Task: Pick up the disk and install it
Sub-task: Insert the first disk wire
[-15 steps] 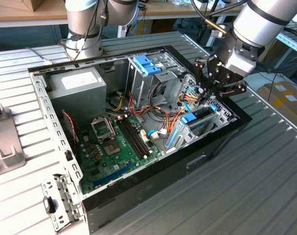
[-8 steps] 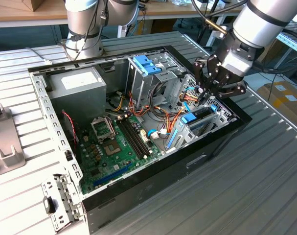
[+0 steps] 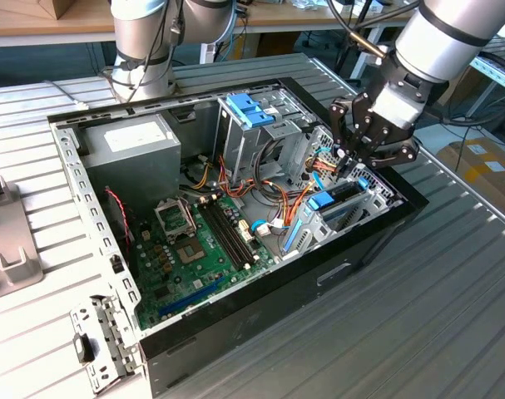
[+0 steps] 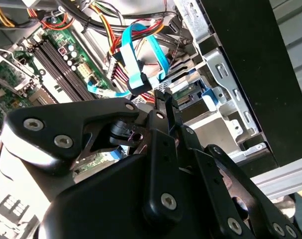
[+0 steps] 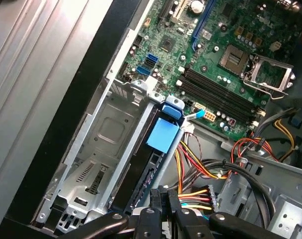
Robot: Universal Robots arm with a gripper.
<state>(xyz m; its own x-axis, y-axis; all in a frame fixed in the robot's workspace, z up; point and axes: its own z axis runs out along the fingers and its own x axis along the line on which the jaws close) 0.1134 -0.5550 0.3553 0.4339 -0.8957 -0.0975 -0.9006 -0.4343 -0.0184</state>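
The gripper [image 3: 349, 160] hangs over the open computer case [image 3: 377, 229], above the drive bay [image 5: 98, 164] along the case's edge on the exterior view's right. Its fingers [image 5: 158, 199] are drawn narrow, almost together, with their tips at the end of the disk [image 5: 150, 167], though whether they actually pinch it is hard to tell. The disk stands on edge in a bay slot, its blue mounting piece [image 5: 163, 135] at the end toward the motherboard [image 3: 198, 249].
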